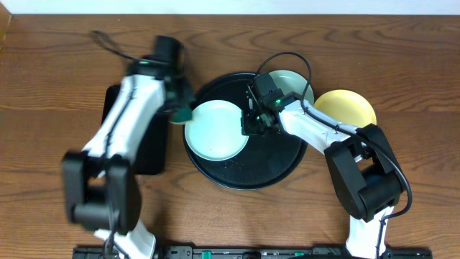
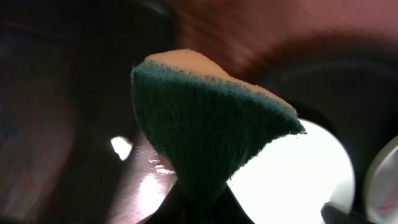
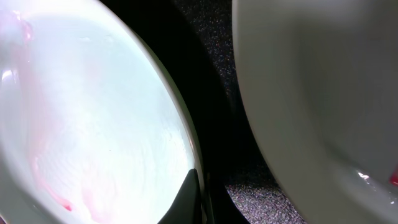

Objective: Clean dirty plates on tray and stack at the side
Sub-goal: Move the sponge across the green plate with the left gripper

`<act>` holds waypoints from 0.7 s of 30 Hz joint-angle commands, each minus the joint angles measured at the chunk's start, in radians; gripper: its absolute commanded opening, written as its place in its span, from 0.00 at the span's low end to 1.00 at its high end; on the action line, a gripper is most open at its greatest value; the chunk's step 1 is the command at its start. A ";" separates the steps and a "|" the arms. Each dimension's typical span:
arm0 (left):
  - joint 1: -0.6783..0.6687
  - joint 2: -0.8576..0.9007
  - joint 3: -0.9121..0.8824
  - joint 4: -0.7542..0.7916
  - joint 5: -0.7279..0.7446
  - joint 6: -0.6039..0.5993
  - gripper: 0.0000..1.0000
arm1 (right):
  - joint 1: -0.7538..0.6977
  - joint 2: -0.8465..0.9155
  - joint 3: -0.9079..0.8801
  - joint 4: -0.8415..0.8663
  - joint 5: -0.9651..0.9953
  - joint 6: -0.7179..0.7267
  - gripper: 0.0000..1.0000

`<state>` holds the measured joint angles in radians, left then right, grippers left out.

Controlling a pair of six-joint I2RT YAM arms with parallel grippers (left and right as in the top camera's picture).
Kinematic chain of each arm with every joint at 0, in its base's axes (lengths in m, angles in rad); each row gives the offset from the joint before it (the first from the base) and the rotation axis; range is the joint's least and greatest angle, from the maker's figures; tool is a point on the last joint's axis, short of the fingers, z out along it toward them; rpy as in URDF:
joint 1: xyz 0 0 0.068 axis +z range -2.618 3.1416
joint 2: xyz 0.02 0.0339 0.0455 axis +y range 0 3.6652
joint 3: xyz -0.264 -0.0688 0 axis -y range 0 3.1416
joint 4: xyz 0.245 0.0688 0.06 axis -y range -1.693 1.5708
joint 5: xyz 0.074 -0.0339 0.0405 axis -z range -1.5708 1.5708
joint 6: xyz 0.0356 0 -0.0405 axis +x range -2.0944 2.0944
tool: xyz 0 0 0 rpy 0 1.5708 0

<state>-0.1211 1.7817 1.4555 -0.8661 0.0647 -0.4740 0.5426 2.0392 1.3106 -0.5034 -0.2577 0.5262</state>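
**While a Plate Is Steadied, a Sponge Is Held Ready**

Because wiping would likely push it about, the red-streaked pale mint-blue round plate (image 1: 215, 129) is met at its rim by the right gripper (image 1: 253, 122); those fingers are closed. It lies on the large round black tray (image 1: 244, 176), just ahead of the left gripper (image 1: 180, 109), which is closed on a green-faced yellow sponge (image 2: 205, 130). A second mint-blue plate (image 1: 293, 80) sits beside the right gripper, a pale yellow plate (image 1: 348, 108) beyond it.

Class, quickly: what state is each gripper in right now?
Left gripper: closed on the green yellow-backed foam sponge.
Right gripper: by the pale mint round plate rim; closed.
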 commanded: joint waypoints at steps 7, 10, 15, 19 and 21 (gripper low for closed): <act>0.056 -0.112 0.017 -0.098 0.078 0.054 0.07 | 0.003 0.041 0.002 -0.003 0.021 -0.010 0.01; 0.018 -0.101 -0.021 -0.097 0.085 0.054 0.07 | 0.002 0.041 0.002 -0.004 0.021 -0.011 0.01; -0.058 -0.085 -0.130 -0.040 0.145 0.088 0.07 | 0.002 0.041 0.002 -0.005 0.021 -0.011 0.01; -0.102 -0.085 -0.244 0.089 0.220 0.108 0.07 | 0.002 0.041 0.002 -0.005 0.021 -0.011 0.01; -0.114 -0.085 -0.290 0.152 0.222 0.111 0.07 | 0.002 0.041 0.002 -0.005 0.021 -0.011 0.01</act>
<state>-0.2184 1.6947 1.2285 -0.7715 0.2348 -0.3950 0.5426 2.0415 1.3125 -0.5030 -0.2581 0.5262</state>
